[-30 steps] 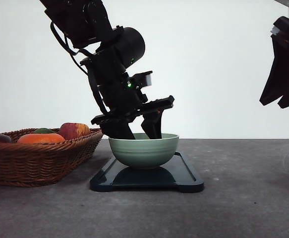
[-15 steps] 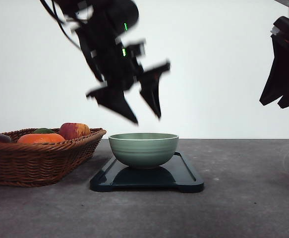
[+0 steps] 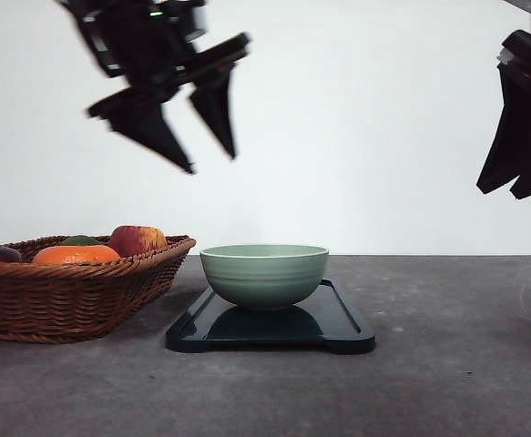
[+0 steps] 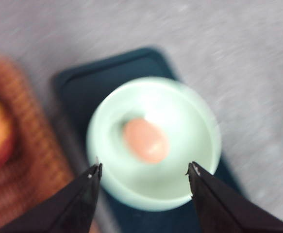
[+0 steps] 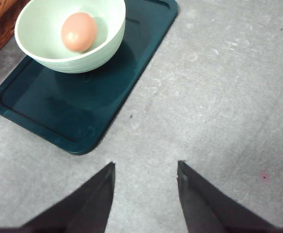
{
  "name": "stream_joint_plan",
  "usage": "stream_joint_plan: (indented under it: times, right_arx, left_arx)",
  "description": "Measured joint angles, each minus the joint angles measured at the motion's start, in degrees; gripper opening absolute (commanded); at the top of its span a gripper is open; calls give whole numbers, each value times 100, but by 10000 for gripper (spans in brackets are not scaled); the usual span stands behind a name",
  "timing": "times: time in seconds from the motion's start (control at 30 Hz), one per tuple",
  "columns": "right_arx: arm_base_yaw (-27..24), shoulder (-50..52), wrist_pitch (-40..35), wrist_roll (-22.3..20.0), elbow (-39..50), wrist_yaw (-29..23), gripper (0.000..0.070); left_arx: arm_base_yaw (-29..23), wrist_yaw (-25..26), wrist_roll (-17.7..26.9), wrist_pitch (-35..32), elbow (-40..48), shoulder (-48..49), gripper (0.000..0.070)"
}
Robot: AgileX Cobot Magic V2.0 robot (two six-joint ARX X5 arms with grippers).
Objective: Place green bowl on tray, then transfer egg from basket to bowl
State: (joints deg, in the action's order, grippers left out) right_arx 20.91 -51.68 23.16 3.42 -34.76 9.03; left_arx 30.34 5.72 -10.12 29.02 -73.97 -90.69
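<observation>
Front: left hand [image 3: 201, 157] wide, empty, high above basket [image 3: 74, 291]–bowl [image 3: 264, 273] gap; bowl on tray [image 3: 338, 328], below and toward right arm's side. Right hand [image 3: 520, 182] well off, raised; spread unclear here.

Left wrist: egg [image 4: 146, 141] in bowl, beneath spread fingers.

Right wrist: right hand wide, empty over bare grey counter [image 5: 219, 97]; egg's long axis slants.

Lab-style test bench: bare grey tabletop [image 3: 447, 382], blank white backdrop [image 3: 365, 137].
</observation>
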Motion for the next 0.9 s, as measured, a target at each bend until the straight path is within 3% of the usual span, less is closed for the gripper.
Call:
stream_joint_plan:
  times: [0.47, 0.7, 0.9]
  right_arx:
    - [0, 0, 0, 0, 1, -2, 245]
    - [0, 0, 0, 0, 0, -1, 246]
    - [2, 0, 62, 0, 2, -2, 246]
  left_arx:
    - [-809, -29, -215, -402, 3027, 2832, 349]
    - [-1112, -40, -220, -380, 3948, 4223, 349]
    - [-1145, -40, -246, -255, 4091, 4846, 348]
